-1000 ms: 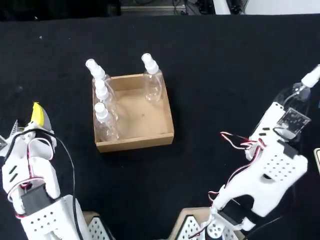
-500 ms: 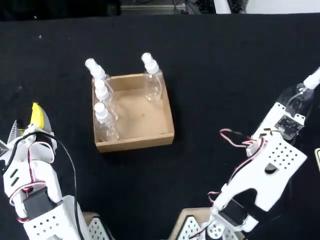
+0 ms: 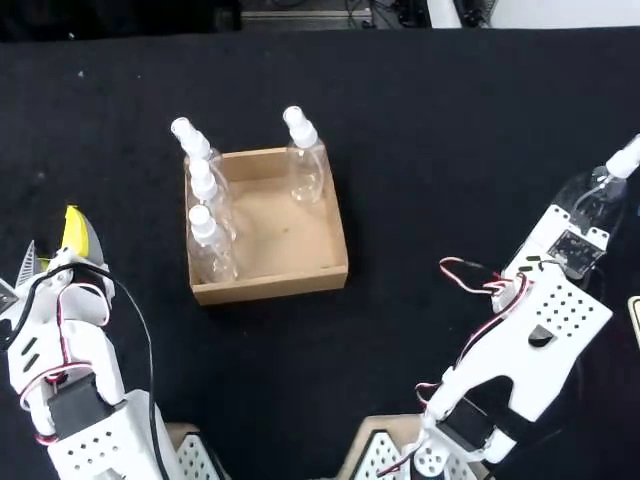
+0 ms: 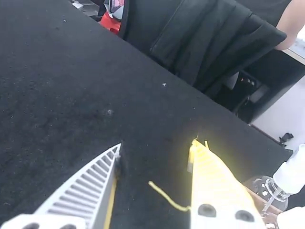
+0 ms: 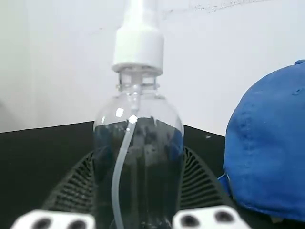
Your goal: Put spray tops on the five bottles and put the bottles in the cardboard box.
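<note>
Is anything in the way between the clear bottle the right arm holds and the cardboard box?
Nothing visible: bare black table lies between the clear spray-topped bottle in the right gripper and the brown cardboard box.

The bottle (image 5: pixel 138 167) is clear glossy plastic, the cardboard box (image 3: pixel 268 285) matt, the table (image 3: pixel 450 120) black cloth.

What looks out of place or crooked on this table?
Nothing looks spilled or broken. Four capped bottles stand in the cardboard box. The fifth bottle, top on, is outside it, held by the right gripper.
</note>
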You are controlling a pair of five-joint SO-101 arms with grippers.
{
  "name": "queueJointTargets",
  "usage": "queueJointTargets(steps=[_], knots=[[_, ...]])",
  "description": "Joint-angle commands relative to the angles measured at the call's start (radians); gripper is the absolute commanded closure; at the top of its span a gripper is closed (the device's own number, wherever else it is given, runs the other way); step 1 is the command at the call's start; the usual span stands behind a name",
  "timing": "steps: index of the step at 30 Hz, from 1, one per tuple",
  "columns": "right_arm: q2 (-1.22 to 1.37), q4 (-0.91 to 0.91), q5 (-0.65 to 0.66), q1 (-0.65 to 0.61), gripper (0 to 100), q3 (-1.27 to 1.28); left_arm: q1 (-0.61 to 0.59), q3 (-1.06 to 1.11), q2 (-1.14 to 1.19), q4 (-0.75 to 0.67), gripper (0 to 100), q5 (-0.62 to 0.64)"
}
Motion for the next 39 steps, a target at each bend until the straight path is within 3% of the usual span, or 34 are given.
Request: queueJointTargets(steps=[1,12,17,25,39], knots=[[0.002,0.002,0.011,-0.003,88.2,-0.028,-0.004,-0.010,-0.017,-0.026,79,0.009],[0.001,0.000,0.011,-0.031,83.5,-0.030,-0.002,-0.010,-0.014,-0.026,79,0.009],[0.001,0.002,0.011,-0.031,70.0,-0.028,-0.002,-0.010,-0.014,-0.026,79,0.009],[-0.018,0.002,0.011,-0.031,69.2,-0.025,-0.002,-0.005,-0.017,-0.026,79,0.006],[-0.641,0.408,0.003,-0.031,69.1,0.302,-0.002,-0.005,-0.014,-0.025,79,0.005]])
